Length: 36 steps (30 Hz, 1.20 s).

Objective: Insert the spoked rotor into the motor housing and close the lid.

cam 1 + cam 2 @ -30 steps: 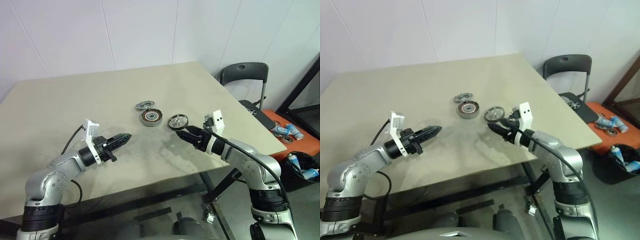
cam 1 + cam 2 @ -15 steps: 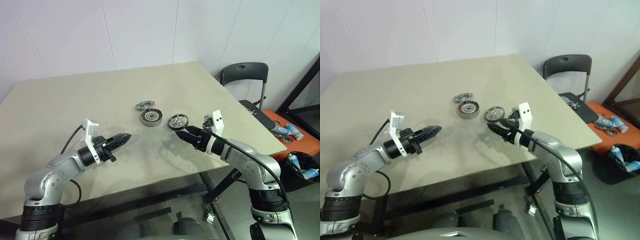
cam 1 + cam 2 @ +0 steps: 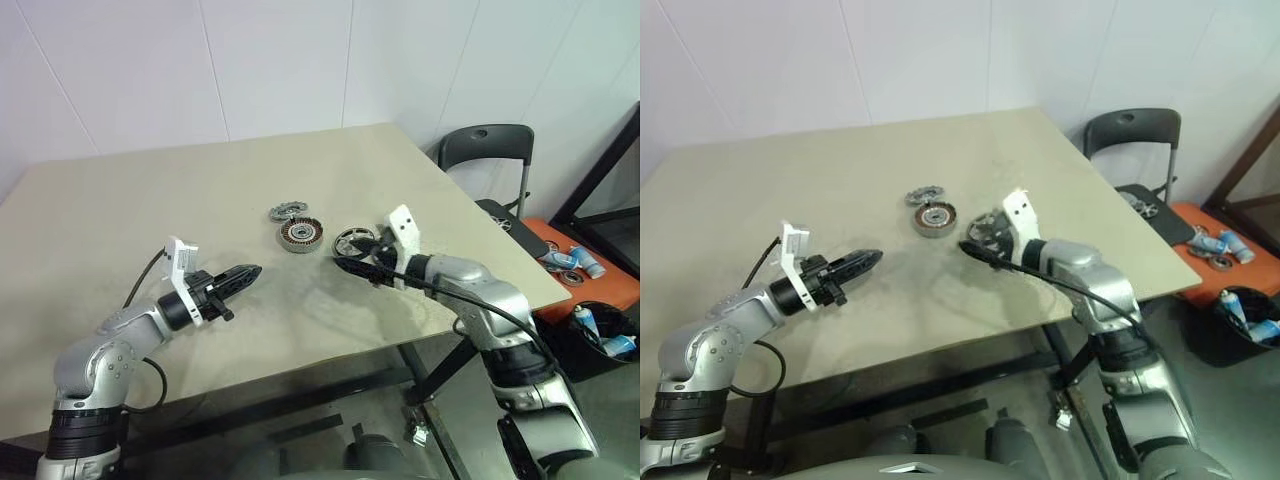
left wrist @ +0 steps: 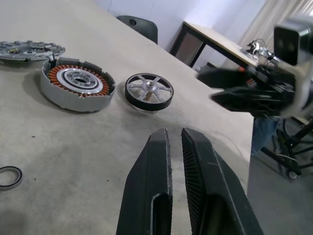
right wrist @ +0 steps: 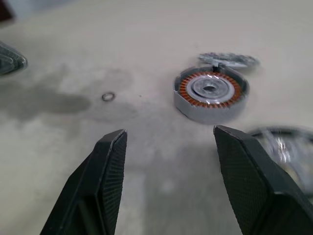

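The spoked rotor (image 4: 149,91), a shiny silver wheel with a dark rim, lies flat on the table to the right of the motor housing (image 3: 301,234). The housing shows coppery windings around a silver centre. Just behind it lies the lid (image 3: 289,211), a dull grey notched disc. My right gripper (image 3: 350,257) is open and empty, hovering right beside the near edge of the rotor and pointing left. My left gripper (image 3: 245,277) is shut on nothing and floats above the table well in front of the housing.
A small dark ring (image 4: 9,175) lies on the tan table (image 3: 150,200) near my left gripper. A dark chair (image 3: 490,150) stands beyond the table's right edge. Next to it is an orange surface (image 3: 585,280) with loose parts.
My right gripper has moved forward and left up to the rotor and has rolled about its own axis. The left gripper and the three parts have stayed put.
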Each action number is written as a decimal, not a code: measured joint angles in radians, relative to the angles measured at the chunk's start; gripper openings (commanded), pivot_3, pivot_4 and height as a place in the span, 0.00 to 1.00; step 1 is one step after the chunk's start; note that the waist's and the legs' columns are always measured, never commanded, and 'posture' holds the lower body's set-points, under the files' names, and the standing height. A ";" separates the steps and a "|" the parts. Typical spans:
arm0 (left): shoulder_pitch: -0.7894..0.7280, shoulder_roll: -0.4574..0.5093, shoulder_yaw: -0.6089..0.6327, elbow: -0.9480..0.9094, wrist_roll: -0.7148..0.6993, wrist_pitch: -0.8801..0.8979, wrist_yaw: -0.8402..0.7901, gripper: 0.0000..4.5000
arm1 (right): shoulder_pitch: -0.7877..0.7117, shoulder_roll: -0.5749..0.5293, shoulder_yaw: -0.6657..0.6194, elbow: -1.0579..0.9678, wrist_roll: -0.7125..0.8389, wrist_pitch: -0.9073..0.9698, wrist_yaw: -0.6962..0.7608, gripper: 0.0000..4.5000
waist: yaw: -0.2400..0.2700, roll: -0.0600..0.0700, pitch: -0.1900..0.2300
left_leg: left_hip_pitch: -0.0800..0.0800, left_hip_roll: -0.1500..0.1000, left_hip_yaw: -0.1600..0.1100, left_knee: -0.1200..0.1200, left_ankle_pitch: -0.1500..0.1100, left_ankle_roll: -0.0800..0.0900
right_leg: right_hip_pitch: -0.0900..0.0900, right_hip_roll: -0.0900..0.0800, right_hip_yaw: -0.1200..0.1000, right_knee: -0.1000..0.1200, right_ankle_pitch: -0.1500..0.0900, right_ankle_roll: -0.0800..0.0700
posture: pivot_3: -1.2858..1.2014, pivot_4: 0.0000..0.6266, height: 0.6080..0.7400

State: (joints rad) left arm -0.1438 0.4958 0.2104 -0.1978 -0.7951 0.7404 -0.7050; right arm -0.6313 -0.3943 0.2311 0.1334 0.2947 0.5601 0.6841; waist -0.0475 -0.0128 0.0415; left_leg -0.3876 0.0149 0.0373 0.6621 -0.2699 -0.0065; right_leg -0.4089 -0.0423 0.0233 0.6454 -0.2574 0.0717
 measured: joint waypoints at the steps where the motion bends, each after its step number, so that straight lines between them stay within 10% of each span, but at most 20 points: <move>1: -0.002 -0.009 -0.002 0.000 0.002 -0.008 0.005 0.11 | -0.071 0.024 0.023 0.100 -0.048 -0.058 0.001 0.65 | -0.001 0.000 0.000 | 0.000 0.000 0.000 0.000 0.000 0.000 | 0.000 0.000 0.000 0.000 0.000 0.000 | 0.52 0.00 1.00; 15: 0.111 -0.070 0.041 -0.063 0.018 -0.055 0.079 0.11 | -0.569 0.319 0.107 1.092 -0.377 -0.557 0.011 0.65 | -0.003 0.000 0.000 | -0.003 0.000 -0.001 -0.002 -0.001 -0.001 | -0.004 -0.005 0.000 0.002 0.002 0.002 | 0.52 0.00 1.00; 36: 0.268 -0.127 0.091 -0.237 -0.024 -0.076 0.223 0.11 | -0.583 0.428 0.032 1.229 -0.533 -0.484 -0.174 0.65 | -0.023 0.000 0.000 | -0.004 0.000 -0.002 -0.014 0.002 -0.006 | -0.011 -0.007 0.000 0.002 0.000 -0.005 | 0.52 0.00 1.00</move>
State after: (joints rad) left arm 0.1244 0.3686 0.3012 -0.4347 -0.8196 0.6648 -0.4820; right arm -1.2145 0.0336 0.2628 1.3626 -0.2387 0.0759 0.5104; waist -0.0701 -0.0125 0.0418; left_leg -0.3914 0.0146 0.0354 0.6480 -0.2678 -0.0125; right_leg -0.4201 -0.0496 0.0237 0.6478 -0.2576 0.0667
